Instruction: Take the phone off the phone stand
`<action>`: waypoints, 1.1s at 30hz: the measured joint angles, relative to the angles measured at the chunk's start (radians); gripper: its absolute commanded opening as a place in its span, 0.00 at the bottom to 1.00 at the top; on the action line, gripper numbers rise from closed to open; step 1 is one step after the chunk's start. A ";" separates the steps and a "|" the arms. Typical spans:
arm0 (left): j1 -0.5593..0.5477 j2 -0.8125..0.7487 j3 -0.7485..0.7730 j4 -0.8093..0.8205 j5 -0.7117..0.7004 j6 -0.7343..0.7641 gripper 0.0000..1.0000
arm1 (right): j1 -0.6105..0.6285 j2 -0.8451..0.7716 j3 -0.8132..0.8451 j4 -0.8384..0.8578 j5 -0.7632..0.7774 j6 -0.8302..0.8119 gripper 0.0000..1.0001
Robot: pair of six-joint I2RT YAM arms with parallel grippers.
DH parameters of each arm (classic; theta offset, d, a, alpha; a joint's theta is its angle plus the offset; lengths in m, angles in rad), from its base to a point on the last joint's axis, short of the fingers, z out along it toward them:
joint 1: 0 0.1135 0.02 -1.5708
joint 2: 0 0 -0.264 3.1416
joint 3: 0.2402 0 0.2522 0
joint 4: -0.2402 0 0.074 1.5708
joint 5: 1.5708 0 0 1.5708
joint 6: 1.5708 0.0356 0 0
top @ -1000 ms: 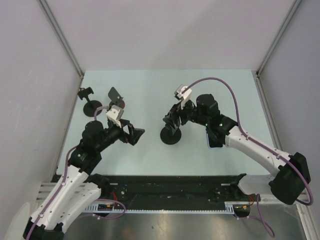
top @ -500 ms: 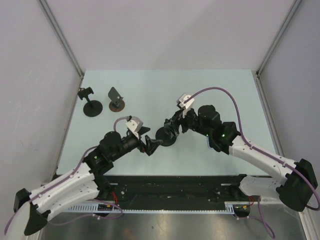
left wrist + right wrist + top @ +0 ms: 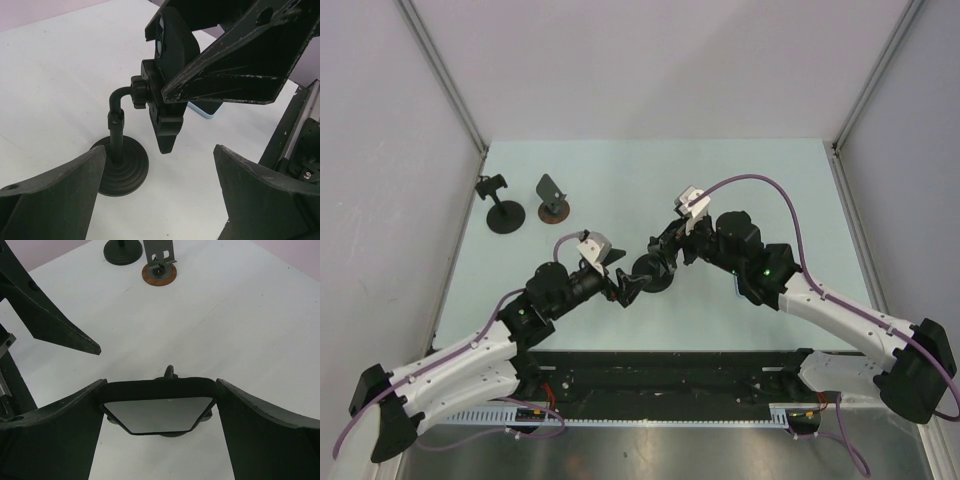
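Observation:
The phone [image 3: 157,412], in a black case with a grey screen, sits in the cradle of a black phone stand [image 3: 652,272] with a round base [image 3: 122,165] and a bent stem. My right gripper [image 3: 161,390] is open around the phone, one finger on each side; it also shows in the top view [image 3: 666,250]. My left gripper [image 3: 160,165] is open and empty. It is well above the table just left of the stand [image 3: 625,285], with the base beside its left finger.
Two other empty stands are at the back left: a black one [image 3: 503,215] and one with a brown base [image 3: 554,208]. A light blue flat object [image 3: 205,107] lies on the table under my right arm. A black rail runs along the near edge.
My left gripper has swung right, from the table's left side to the stand's base. My right gripper stays around the phone, and the stand has shifted slightly left.

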 measured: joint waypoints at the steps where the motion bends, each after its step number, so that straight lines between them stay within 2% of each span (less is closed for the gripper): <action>1: 0.000 0.001 -0.002 0.005 0.000 0.003 0.95 | 0.001 0.000 0.000 0.004 0.002 0.000 0.96; 8: 0.000 0.026 -0.006 0.027 0.006 0.021 0.95 | 0.007 0.001 0.000 0.028 0.014 0.002 0.98; 19: 0.000 0.074 -0.006 0.065 0.022 0.038 0.95 | 0.011 0.046 -0.016 0.043 0.018 0.001 0.93; 22: 0.000 0.098 -0.006 0.080 0.022 0.046 0.94 | 0.015 0.055 -0.023 0.044 0.019 -0.002 0.87; 23: 0.000 0.107 -0.006 0.084 0.022 0.046 0.94 | 0.016 0.055 -0.026 0.048 0.020 -0.005 0.84; 25: 0.000 0.125 -0.006 0.089 0.022 0.050 0.93 | 0.017 0.055 -0.027 0.052 0.025 -0.006 0.70; 26: -0.001 0.133 -0.006 0.090 0.022 0.053 0.92 | 0.017 0.055 -0.028 0.056 0.025 -0.008 0.53; 28: -0.002 0.149 -0.006 0.098 0.022 0.056 0.91 | 0.018 0.055 -0.029 0.058 0.025 -0.011 0.36; 29: -0.002 0.156 -0.006 0.103 0.022 0.059 0.90 | 0.018 0.055 -0.029 0.059 0.024 -0.012 0.21; 32: -0.005 0.168 -0.005 0.122 0.021 0.073 0.86 | 0.018 0.053 -0.032 0.060 0.024 -0.012 0.03; 33: -0.005 0.171 -0.005 0.130 0.021 0.077 0.85 | 0.018 0.051 -0.032 0.060 0.024 -0.012 0.00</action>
